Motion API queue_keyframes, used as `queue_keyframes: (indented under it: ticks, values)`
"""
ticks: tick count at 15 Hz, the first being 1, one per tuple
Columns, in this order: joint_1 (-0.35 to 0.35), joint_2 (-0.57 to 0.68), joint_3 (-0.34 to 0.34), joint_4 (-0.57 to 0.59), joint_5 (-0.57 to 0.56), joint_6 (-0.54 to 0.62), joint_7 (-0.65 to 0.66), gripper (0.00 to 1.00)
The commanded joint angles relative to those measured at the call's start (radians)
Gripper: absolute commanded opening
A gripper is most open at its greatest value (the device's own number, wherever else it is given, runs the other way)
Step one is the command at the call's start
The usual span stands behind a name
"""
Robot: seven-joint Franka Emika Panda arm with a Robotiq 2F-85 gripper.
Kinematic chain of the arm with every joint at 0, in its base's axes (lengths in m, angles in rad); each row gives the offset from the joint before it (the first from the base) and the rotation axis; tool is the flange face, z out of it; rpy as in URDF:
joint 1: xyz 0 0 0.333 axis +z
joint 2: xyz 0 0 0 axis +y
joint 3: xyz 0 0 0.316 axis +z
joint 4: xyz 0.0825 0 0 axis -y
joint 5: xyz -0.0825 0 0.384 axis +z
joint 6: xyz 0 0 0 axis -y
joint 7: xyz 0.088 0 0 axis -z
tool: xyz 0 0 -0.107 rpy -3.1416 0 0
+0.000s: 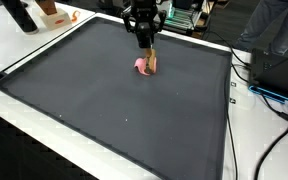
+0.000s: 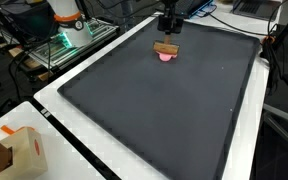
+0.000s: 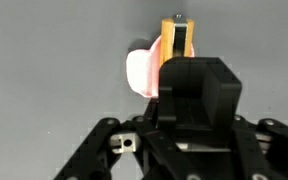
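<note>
My gripper hangs low over the far part of a dark grey mat, seen in both exterior views. It is shut on the upright handle of a small orange-brown T-shaped tool, whose wide head lies crosswise below the fingers. The head touches or sits just above a small pink object lying on the mat. In the wrist view the head shows as an orange strip. The pink object lies beside it on the left, partly hidden by the gripper body.
The mat lies on a white table. A cardboard box stands at the table's near corner. A white and orange device and green-lit equipment sit beyond the mat. Cables run along the table edge.
</note>
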Motion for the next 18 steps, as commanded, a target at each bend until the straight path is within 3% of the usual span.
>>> queue_keyframes:
  ticks: [1,18]
  values:
    - [0.017,0.082,0.019,0.0,0.045,0.143,-0.01,0.24]
    - [0.02,0.112,0.035,0.032,0.034,0.266,0.004,0.24]
